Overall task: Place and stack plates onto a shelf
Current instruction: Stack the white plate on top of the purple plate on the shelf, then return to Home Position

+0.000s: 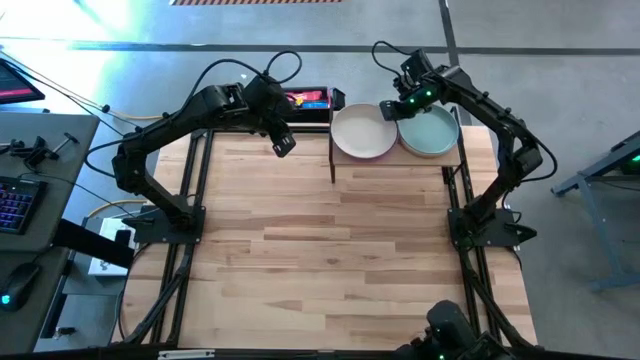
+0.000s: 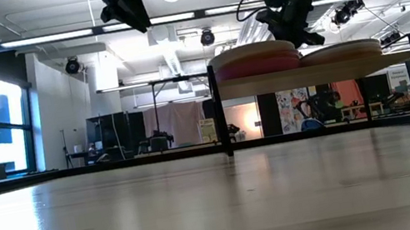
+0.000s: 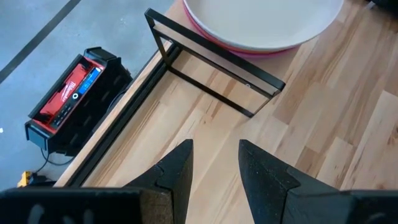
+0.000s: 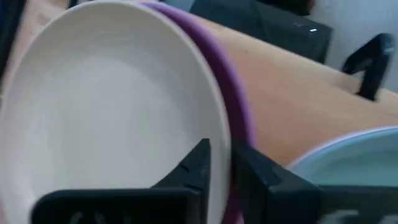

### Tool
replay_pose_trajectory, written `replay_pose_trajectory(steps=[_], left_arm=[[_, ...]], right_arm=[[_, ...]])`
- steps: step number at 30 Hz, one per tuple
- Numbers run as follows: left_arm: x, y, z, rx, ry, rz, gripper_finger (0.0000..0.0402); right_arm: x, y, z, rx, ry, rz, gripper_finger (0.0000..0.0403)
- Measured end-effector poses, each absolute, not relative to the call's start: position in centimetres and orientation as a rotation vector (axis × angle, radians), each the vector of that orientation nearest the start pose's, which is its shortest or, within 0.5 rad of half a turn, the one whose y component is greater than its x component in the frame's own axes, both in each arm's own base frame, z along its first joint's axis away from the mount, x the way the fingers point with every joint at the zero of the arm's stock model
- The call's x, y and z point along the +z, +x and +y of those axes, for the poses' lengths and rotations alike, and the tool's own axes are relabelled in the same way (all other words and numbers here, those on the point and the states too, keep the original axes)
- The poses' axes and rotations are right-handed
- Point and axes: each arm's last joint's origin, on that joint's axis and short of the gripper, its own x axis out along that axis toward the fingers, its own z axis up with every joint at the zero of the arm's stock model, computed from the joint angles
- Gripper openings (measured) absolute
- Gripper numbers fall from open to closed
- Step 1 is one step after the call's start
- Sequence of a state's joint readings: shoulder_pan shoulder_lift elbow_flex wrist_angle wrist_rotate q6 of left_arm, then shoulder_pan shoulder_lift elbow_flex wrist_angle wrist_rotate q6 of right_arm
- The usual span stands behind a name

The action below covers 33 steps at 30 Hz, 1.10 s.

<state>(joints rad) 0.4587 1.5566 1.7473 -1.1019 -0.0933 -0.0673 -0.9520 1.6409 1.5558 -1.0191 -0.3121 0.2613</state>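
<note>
Slatted wood fills your overhead view, with the shelf (image 1: 395, 160) at the table's (image 1: 340, 250) far edge carrying two stacks side by side. You see a cream-white plate (image 1: 364, 132) topping the left stack and a pale teal plate (image 1: 429, 132) topping the right one. Your right gripper (image 1: 392, 108) sits at the far rim of the left stack, between the two piles. Only its wrist camera shows the grip: the fingers (image 4: 198, 163) are closed thinly over the cream-white plate's (image 4: 106, 112) rim, with a purple plate (image 4: 225, 93) just behind and the teal one (image 4: 348, 162) beside. From table height you get what the overhead hides: a pink plate (image 2: 257, 65) under the cream one. Your left gripper (image 1: 283, 141) hangs over the table just left of the shelf, fingers (image 3: 177, 171) parted and holding nothing; its camera shows the red-and-black box (image 3: 71, 99) off the table's edge.
</note>
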Motion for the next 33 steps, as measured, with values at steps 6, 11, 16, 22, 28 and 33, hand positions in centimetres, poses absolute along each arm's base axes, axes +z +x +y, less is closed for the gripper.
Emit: replay_pose_trajectory(steps=[6,11,16,22,28,33], left_arm=[[39.6,27.2,13.7,0.544,-0.229,0.890,0.0115],[39.7,27.2,13.7,0.544,-0.229,0.890,0.0115],[39.7,27.2,13.7,0.543,-0.229,0.890,0.0115],[39.7,27.2,13.7,0.543,-0.229,0.890,0.0115],[39.7,27.1,13.7,0.533,-0.211,0.902,0.0115],[40.3,24.7,12.9,0.554,-0.248,0.971,0.0115]], right_arm=[[32.0,19.6,-26.6,-0.743,0.865,0.855,0.0086],[33.0,19.5,-26.8,-0.754,0.826,0.840,0.0087],[34.2,19.6,-26.8,-0.799,0.750,0.833,0.0079],[34.5,19.9,-26.4,-0.796,0.736,0.849,0.0078],[34.7,20.7,-25.6,-0.679,0.722,0.854,0.0078],[36.6,21.5,-22.6,-0.487,0.589,0.835,0.0078]])
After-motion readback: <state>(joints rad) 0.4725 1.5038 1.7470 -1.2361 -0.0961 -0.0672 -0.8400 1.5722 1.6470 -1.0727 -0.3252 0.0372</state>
